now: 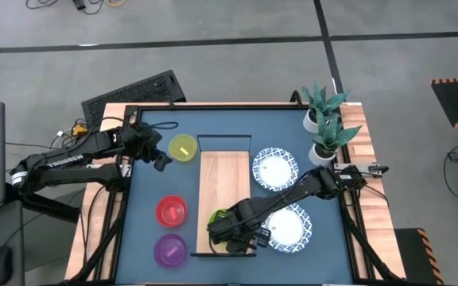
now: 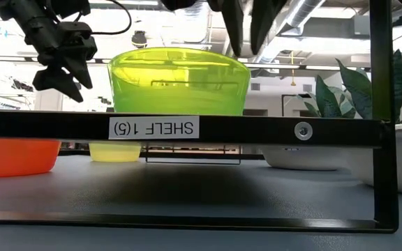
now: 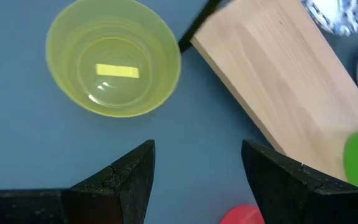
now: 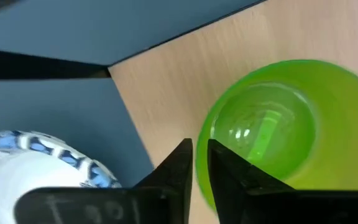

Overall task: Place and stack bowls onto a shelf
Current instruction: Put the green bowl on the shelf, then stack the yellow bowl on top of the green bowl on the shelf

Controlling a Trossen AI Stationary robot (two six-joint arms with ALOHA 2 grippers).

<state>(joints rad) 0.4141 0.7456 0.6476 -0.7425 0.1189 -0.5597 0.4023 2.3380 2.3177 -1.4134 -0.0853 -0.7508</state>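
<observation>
Your right gripper (image 1: 227,230) reaches low across the bench (image 1: 153,179) from the right, fingers narrowed on the rim of the green bowl (image 4: 278,124), which sits at the near end of the shelf (image 1: 225,179). Your left gripper (image 3: 194,180) hovers beside the yellow bowl (image 3: 114,56), fingers wide and holding nothing. From above, the right arm covers most of the green bowl.

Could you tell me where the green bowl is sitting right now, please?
In the high view, the green bowl sits on the shelf at its near end, by the right end effector, with the red bowl to its left.
</observation>
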